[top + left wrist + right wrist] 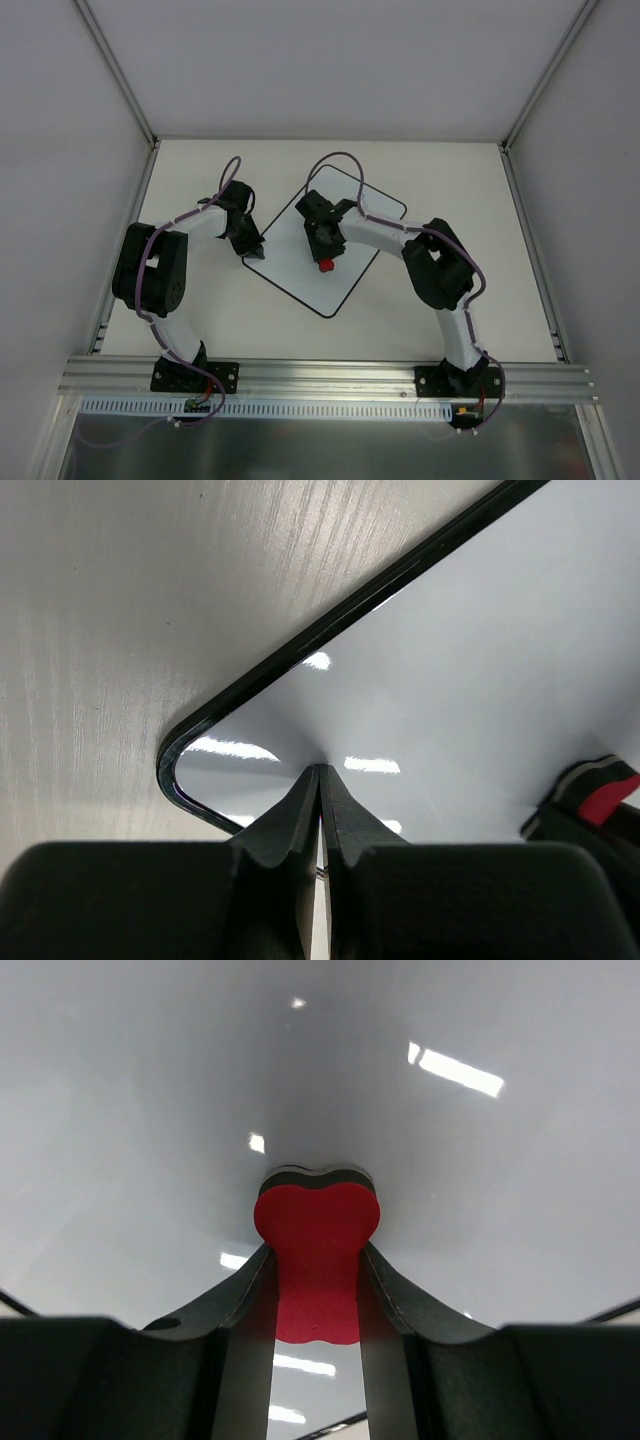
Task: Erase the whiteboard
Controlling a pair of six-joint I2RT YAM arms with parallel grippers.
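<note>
The whiteboard [345,205] lies tilted like a diamond on the table; it looks blank white with a thin black edge. My right gripper [326,258] is shut on a small red eraser [326,265] and presses it on the board's middle. In the right wrist view the eraser [317,1260] is squeezed between both fingers against the whiteboard [150,1110]. My left gripper [256,252] is shut, its tips pressing on the board's left corner. In the left wrist view the closed tips [318,772] touch the whiteboard [470,660] just inside its rounded corner, with the eraser [600,785] at the right.
The pale table [200,320] surrounds the board. White enclosure walls with metal posts [118,70] stand at the left, back and right. An aluminium rail [320,378] carrying both arm bases runs along the near edge.
</note>
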